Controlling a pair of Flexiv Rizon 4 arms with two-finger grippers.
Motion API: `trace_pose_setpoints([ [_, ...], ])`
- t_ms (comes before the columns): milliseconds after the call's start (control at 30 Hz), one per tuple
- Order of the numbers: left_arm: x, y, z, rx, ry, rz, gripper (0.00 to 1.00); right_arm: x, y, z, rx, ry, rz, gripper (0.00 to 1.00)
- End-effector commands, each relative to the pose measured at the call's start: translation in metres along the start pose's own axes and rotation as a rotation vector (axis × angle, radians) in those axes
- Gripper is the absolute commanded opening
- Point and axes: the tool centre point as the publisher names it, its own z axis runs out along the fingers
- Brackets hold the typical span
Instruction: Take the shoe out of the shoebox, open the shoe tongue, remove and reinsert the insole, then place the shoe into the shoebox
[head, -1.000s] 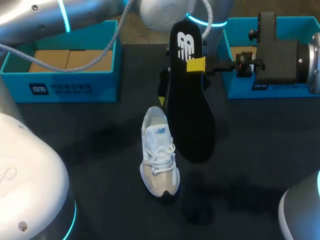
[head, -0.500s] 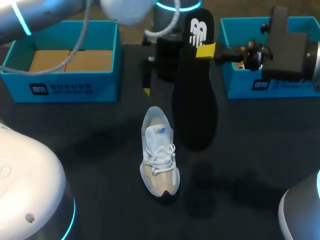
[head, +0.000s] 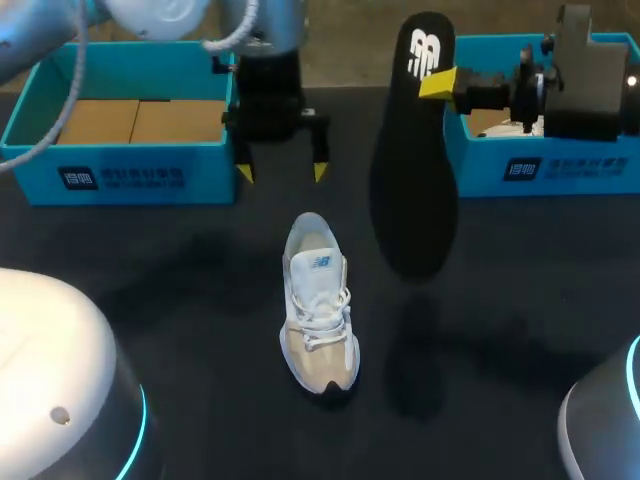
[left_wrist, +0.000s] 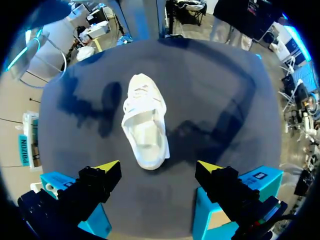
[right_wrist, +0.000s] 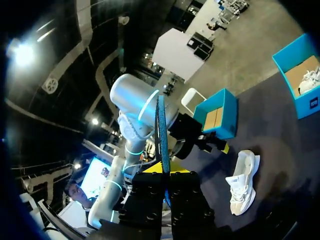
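The dark table (head: 150, 290) carries a blue left shoebox (head: 120, 178) at its far left corner and a right shoebox (head: 560, 170) of the same blue at its far right.

The left arm comes in over the left shoebox. The left gripper (head: 281, 172) points down at the table just behind the shoe (head: 318, 305), its yellow-tipped fingers spread wide with nothing between them. The white shoe stands upright on its sole in the middle of the table, heel toward the gripper.

To the right of the shoe, the black insole (head: 415, 170) hangs clear of the table. The right gripper (head: 440, 83), reaching in sideways from over the right shoebox, pinches it at the logo end.

The left wrist view looks down between the parted fingers (left_wrist: 107, 166) into the shoe's pale opening — also visible in the head view. The right wrist view shows the insole (right_wrist: 162, 135) edge-on, a thin strip rising from between the closed fingers.
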Motion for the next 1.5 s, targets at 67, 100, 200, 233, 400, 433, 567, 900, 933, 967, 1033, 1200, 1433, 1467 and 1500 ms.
trace_pose_setpoints([
  [67,0.006,-0.002,0.002,-0.007,-0.265,0.003,1.00,0.004,0.018,0.015,0.045,-0.015,0.003,0.00],
  [100,0.006,-0.002,0.002,-0.007,-0.265,0.003,1.00,0.004,0.018,0.015,0.045,-0.015,0.003,0.00],
  [200,0.006,-0.002,0.002,-0.007,-0.265,0.003,1.00,0.004,0.018,0.015,0.045,-0.015,0.003,0.00],
  [233,0.006,-0.002,0.002,-0.007,-0.265,0.003,1.00,0.004,0.018,0.015,0.045,-0.015,0.003,0.00],
  [400,0.006,-0.002,0.002,-0.007,-0.265,0.003,1.00,0.004,0.018,0.015,0.045,-0.015,0.003,0.00],
  [433,0.006,-0.002,0.002,-0.007,-0.265,0.003,1.00,0.004,0.018,0.015,0.045,-0.015,0.003,0.00],
  [567,0.004,-0.002,0.010,-0.039,-0.307,0.002,1.00,0.004,0.018,0.015,0.045,-0.015,0.003,0.00],
  [900,-0.005,0.005,-0.010,-0.067,-0.606,-0.046,1.00,-0.011,0.051,0.023,-0.009,0.026,0.102,0.00],
  [933,-0.004,0.005,-0.013,-0.074,-0.633,-0.046,1.00,-0.013,0.055,0.024,-0.012,0.032,0.117,0.00],
  [967,-0.003,0.005,-0.016,-0.072,-0.655,-0.048,1.00,-0.015,0.059,0.025,-0.009,0.036,0.125,0.00],
  [1033,-0.002,0.005,-0.021,-0.083,-0.687,-0.047,1.00,-0.019,0.066,0.028,-0.010,0.046,0.146,0.00],
  [1200,-0.001,-0.002,-0.040,-0.098,-0.795,-0.036,1.00,-0.026,0.079,0.035,0.007,0.067,0.207,0.00],
  [1433,-0.010,-0.012,-0.063,-0.140,-0.908,-0.006,1.00,-0.047,0.094,0.055,-0.014,0.073,0.341,0.00],
  [1467,-0.011,-0.013,-0.065,-0.148,-0.923,0.000,1.00,-0.050,0.095,0.059,-0.008,0.062,0.361,0.00],
  [1500,-0.013,-0.013,-0.067,-0.154,-0.935,0.004,1.00,-0.053,0.096,0.062,-0.002,0.059,0.370,0.00],
])
